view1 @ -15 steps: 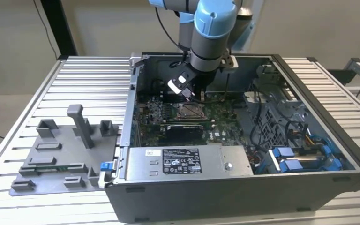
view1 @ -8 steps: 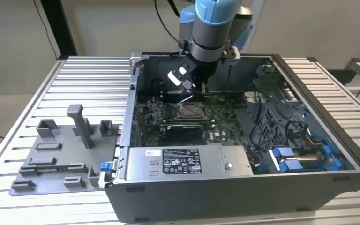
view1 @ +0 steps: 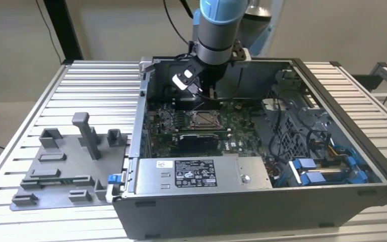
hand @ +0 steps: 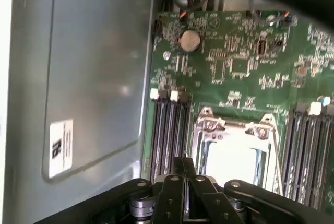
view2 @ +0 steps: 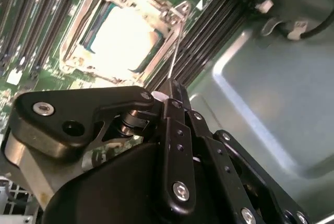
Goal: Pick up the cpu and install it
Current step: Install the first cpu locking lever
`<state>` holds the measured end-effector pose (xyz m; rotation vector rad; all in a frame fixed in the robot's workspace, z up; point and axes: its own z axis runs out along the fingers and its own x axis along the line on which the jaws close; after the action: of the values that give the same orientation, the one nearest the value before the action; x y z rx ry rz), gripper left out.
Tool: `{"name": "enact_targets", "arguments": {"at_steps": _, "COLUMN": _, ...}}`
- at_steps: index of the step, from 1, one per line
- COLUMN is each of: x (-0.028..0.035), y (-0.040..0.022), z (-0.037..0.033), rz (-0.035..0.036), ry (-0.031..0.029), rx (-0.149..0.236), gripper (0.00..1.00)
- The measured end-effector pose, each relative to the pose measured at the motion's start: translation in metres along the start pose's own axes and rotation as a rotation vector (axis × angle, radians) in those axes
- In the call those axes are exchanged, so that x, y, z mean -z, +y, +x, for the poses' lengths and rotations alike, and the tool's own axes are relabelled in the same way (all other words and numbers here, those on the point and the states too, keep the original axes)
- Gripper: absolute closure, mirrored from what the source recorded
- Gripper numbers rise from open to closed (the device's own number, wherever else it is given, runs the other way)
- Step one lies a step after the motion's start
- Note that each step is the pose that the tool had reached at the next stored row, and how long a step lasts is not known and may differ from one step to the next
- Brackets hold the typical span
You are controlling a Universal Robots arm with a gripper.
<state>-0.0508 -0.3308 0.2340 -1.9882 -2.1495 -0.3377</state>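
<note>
The cpu [view2: 122, 38] lies flat inside the metal-framed socket on the green motherboard, its pale top showing in both wrist views [hand: 229, 153] and small in the exterior view [view1: 202, 119]. My gripper [view1: 209, 95] hangs inside the open computer case [view1: 355, 151], just above and behind the socket. Its black fingers [view2: 175, 91] are pressed together with nothing visible between them, as the first wrist view also shows for the gripper [hand: 185, 165]. A thin metal lever rod [view2: 176, 51] runs from the socket frame up to the fingertips; whether it touches them I cannot tell.
Memory slots [hand: 167, 130] flank the socket on both sides. A grey power supply [view1: 200, 174] sits at the case front and blue-tabbed drive bays [view1: 321, 169] at the exterior view's right. Grey fixture blocks [view1: 66, 171] stand on the slatted table at its left.
</note>
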Motion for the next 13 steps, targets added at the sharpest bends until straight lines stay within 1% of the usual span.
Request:
{"name": "enact_targets", "arguments": {"at_steps": 4, "x": -0.0006, "y": -0.0152, "z": 0.0039, "rz": 0.0003, "ry": -0.0034, "rx": 0.000, "gripper": 1.00}}
{"name": "enact_targets", "arguments": {"at_steps": 6, "x": -0.0008, "y": -0.0209, "z": 0.0043, "rz": 0.0003, "ry": -0.0039, "rx": 0.000, "gripper": 1.00}}
{"name": "enact_targets", "arguments": {"at_steps": 7, "x": -0.0009, "y": -0.0225, "z": 0.0044, "rz": 0.0002, "ry": -0.0045, "rx": 0.000, "gripper": 1.00}}
{"name": "enact_targets", "arguments": {"at_steps": 9, "x": -0.0022, "y": -0.0235, "z": 0.0041, "rz": 0.0005, "ry": -0.0069, "rx": 0.000, "gripper": 1.00}}
{"name": "enact_targets", "arguments": {"at_steps": 11, "x": -0.0053, "y": -0.0242, "z": 0.0032, "rz": 0.0009, "ry": -0.0095, "rx": 0.000, "gripper": 1.00}}
{"name": "enact_targets", "arguments": {"at_steps": 13, "x": -0.0075, "y": -0.0262, "z": 0.0027, "rz": 0.0010, "ry": -0.0126, "rx": 0.000, "gripper": 1.00}}
